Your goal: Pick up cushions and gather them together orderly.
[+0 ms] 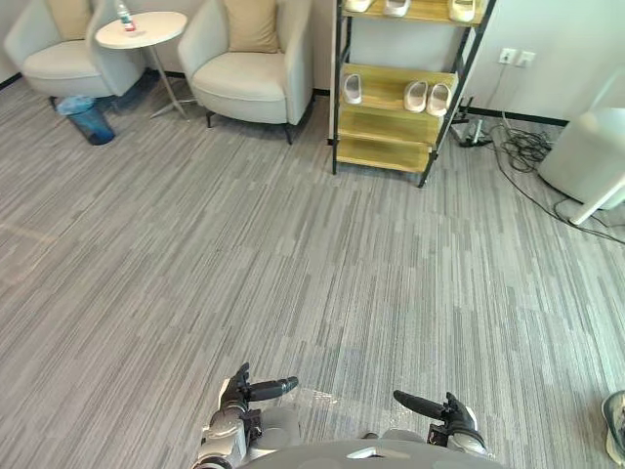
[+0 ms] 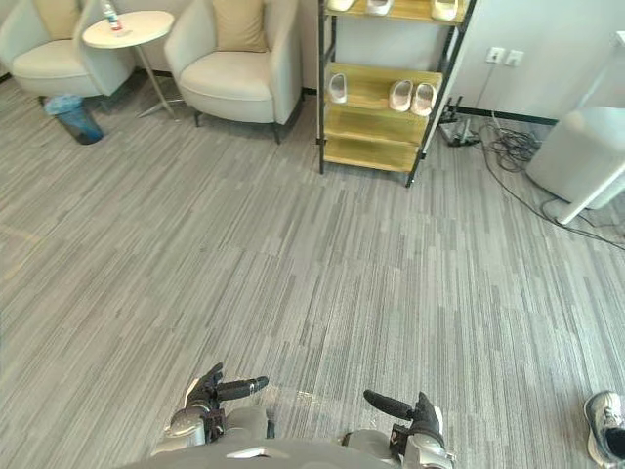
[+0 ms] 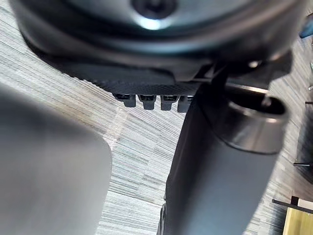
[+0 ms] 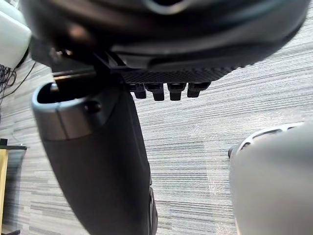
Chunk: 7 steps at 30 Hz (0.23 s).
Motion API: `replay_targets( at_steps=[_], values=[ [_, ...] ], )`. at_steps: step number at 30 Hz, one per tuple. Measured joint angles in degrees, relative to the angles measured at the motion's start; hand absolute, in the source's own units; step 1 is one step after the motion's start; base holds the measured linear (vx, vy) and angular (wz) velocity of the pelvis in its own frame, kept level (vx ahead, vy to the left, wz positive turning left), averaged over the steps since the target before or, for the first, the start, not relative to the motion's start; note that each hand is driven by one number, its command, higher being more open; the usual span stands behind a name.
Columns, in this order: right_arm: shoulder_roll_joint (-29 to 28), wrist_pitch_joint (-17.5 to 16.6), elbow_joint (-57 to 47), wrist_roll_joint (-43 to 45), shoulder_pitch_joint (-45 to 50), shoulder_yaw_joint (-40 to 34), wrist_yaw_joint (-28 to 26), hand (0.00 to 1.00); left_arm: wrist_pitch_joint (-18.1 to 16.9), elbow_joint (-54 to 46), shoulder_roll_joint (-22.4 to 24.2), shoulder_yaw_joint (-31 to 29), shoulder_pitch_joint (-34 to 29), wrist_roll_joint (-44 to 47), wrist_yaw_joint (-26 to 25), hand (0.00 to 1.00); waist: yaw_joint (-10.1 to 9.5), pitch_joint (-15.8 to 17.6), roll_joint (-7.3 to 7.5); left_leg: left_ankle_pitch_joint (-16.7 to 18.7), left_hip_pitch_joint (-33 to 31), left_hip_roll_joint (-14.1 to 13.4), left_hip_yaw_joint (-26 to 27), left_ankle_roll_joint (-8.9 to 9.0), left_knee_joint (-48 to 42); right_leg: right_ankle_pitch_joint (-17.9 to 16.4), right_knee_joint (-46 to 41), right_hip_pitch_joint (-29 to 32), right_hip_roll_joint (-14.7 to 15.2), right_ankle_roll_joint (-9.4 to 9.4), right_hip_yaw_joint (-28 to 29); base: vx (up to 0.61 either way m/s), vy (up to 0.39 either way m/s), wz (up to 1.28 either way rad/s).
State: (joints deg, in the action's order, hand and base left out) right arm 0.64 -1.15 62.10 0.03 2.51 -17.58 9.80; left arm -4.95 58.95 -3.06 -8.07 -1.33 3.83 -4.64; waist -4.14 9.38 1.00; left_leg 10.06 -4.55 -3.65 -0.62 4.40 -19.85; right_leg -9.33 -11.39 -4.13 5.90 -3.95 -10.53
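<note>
Looking down in the left eye view on a grey carpet floor [image 1: 293, 264] with a fine striped texture. At the far back, two cream armchairs, rounded in shape, with smooth upholstery. On the armchair [image 1: 239, 80] next to the shelf, a tan cushion [image 1: 252, 24]: square, soft, standing upright against the backrest. On the other armchair [image 1: 59, 61], near the left edge, a second tan cushion [image 1: 70, 17] of the same colour, cut off at the top by the border. Both cushions well apart from each other and far from the hands. Between the armchairs, a small round white worktop [image 1: 156, 29] on a thin metal leg, carrying a bottle [image 1: 125, 17]. On the floor just beside the left armchair, a blue bin [image 1: 86, 117]. Further right, a shelf [image 1: 381, 122] with a black metal frame and light wooden boards, holding pale slippers [image 1: 416, 96]. At the bottom edge, the left hand [image 1: 237, 393] and the right hand [image 1: 454, 417], dark, low over the floor, thumbs stretched toward each other, holding nothing.

Showing the same scene in the right eye view, with a grey shoe [image 2: 605, 435] at the lower right corner.

Seen very close in the left wrist view: dark ribbed palm, fingers [image 3: 147, 99] in a straight short row, not curled, thick smooth thumb beside them, striped carpet past them.

Seen very close in the right wrist view: right fingers [image 4: 176, 90] also in a straight row, relaxed, grasping nothing, thumb standing out, striped carpet beyond.
</note>
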Motion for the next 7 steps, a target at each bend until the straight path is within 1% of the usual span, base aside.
replay_targets(
  at_steps=[1, 2, 5, 6, 7],
  values=[
    [-0.55, 0.09, 0.03, -0.01, 0.05, -0.21, 0.0, 1.0, 0.06, 0.24, -0.33, -0.06, -0.15, 0.01, 0.01, 1.0, -0.03, -0.12, 0.29, 0.07, 0.03, 0.55, 0.12, -0.11, 0.04, 0.25, 0.92, -0.39, 0.44, -0.36, 0.07, 0.17, 0.095, 0.03],
    [-0.77, 0.12, -0.02, -0.17, 0.16, -0.22, -0.02, 1.0, 0.44, 0.41, -0.48, -0.21, -0.14, -0.02, -0.19, 1.0, -0.03, -0.45, 0.92, 0.29, 0.72, 1.39, 0.27, -0.5, 0.61, 0.36, 1.82, -1.18, 1.12, -0.5, 0.12, 0.19, 0.094, 0.01],
    [-0.74, 0.12, -0.02, -0.5, 0.43, -0.43, -0.02, 1.0, 0.45, 0.71, -0.41, -0.16, -0.27, -0.03, -0.15, 1.0, -0.2, -0.58, 0.71, 0.45, 3.43, 2.05, 1.24, -0.78, 2.77, 0.49, 3.24, -3.11, 1.77, -0.67, 0.66, 0.13, 0.033, -0.1],
    [-0.66, 0.11, 0.02, -0.61, 0.63, -0.6, -0.02, 1.0, 0.46, 1.14, -0.39, -0.01, -0.48, -0.1, -0.08, 1.0, -0.27, -1.04, 0.34, 0.45, 4.67, 2.08, 1.57, -0.78, 4.1, 0.58, 3.87, -3.79, 1.7, -0.8, 1.18, 0.11, -0.008, -0.18],
    [-0.67, 0.1, 0.02, -0.6, 0.64, -0.88, -0.03, 1.0, 0.46, 1.29, -0.39, 0.02, -0.53, -0.09, -0.03, 1.0, -0.19, -1.07, 0.27, 0.45, 5.07, 2.08, 1.6, -0.79, 4.49, 0.63, 4.26, -4.15, 1.67, -0.86, 1.21, 0.06, -0.012, -0.12]
  ],
)
